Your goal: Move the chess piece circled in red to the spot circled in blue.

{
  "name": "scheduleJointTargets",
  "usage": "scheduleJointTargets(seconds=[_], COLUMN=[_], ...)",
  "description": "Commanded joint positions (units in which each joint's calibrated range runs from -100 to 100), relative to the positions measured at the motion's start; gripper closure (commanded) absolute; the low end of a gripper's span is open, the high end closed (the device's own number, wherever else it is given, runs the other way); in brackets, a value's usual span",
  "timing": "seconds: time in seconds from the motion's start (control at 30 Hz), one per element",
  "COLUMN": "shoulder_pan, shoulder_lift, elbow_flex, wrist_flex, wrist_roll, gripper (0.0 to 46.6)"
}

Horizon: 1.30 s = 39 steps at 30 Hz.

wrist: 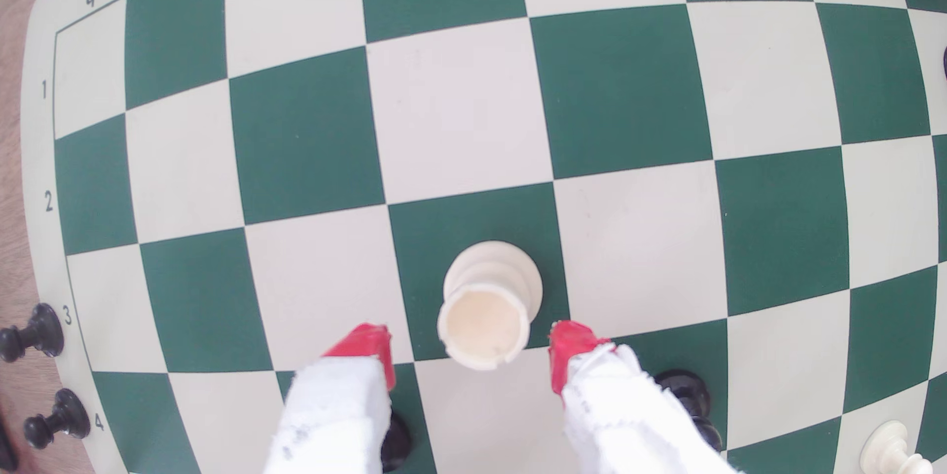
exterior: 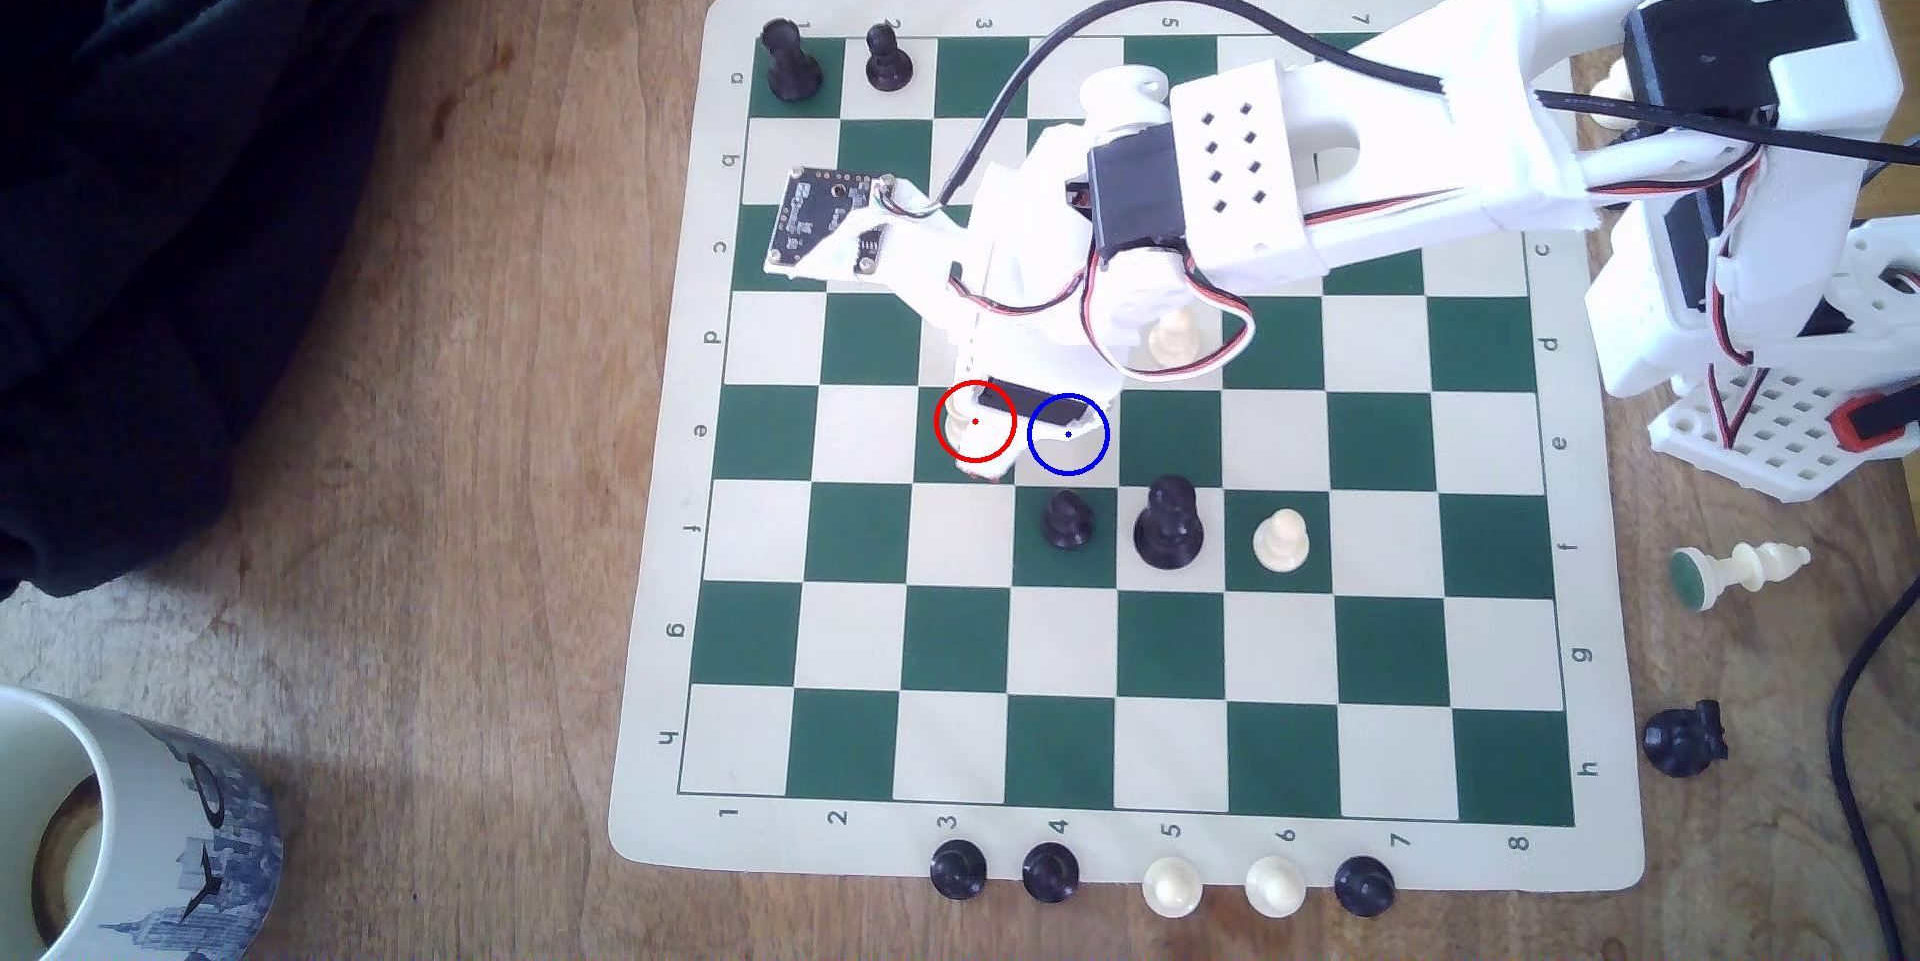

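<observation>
Wooden tabletop (exterior: 416, 463) carries a green-and-cream chessboard (exterior: 1122, 681) in the exterior view, with a dark cloth (exterior: 156, 141) in the upper left of the frame and a mug (exterior: 114, 836) in the lower left corner. A white robot arm (exterior: 1299, 182) reaches in from the upper right, its gripper (exterior: 982, 457) pointing down over the red-ringed green square near the frame's middle, where the cream rook (exterior: 961, 421) stands mostly hidden. The blue-ringed cream square (exterior: 1070, 452) lies just to the right of it.

Seen from the wrist view, the rook (wrist: 487, 310) stands upright on a green square at the lower middle of the frame. The gripper (wrist: 469, 351) is spread wide, one red fingertip (wrist: 369, 348) on each side of the rook, neither touching it.
</observation>
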Motion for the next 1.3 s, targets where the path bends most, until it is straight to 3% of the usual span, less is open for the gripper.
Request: scheduleJointTargets(seconds=[0.0,0.8,0.93,1.07,1.27], shoulder_pan=[0.01,0.09,0.01,0.01,-0.07], shoulder_lift=[-1.05,-0.2,-0.2,-0.46,-1.31], elbow_flex=[-0.82,-0.54,-0.54,-0.54,-0.54], wrist_flex=[-2.19,-4.32,-4.32,-4.41,-4.41], wrist_roll=[-0.1,-0.1,-0.1,-0.1,-0.1], gripper=[30.1,32.4,35.1,43.3,45.6])
